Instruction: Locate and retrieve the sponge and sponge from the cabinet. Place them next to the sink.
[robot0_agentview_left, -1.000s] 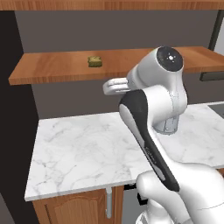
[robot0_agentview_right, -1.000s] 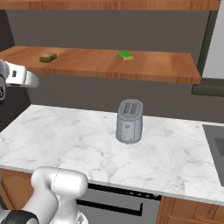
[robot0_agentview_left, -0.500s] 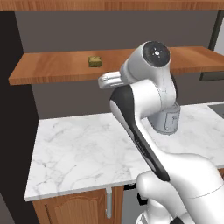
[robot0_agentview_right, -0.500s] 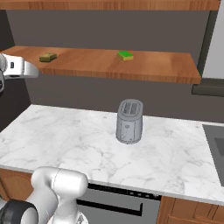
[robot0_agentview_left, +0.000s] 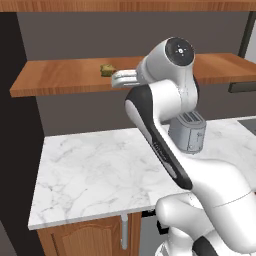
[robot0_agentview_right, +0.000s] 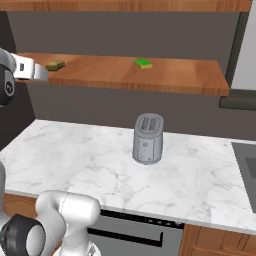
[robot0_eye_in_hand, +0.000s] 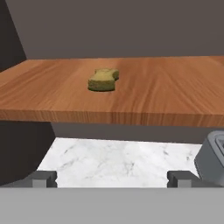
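Olive-yellow sponge (robot0_eye_in_hand: 103, 80) lies dead ahead of the spread tool (robot0_eye_in_hand: 113, 178), further in on the cabinet shelf (robot0_eye_in_hand: 175, 94), slightly above.

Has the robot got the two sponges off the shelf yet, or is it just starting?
Just starting. Nothing looks done: the olive sponge and the green sponge both lie on the wooden shelf. In hand: the open, empty claw is raised to shelf height, pointing at the olive sponge without touching it. Left: grab each sponge and put both next to the sink, past the toaster.
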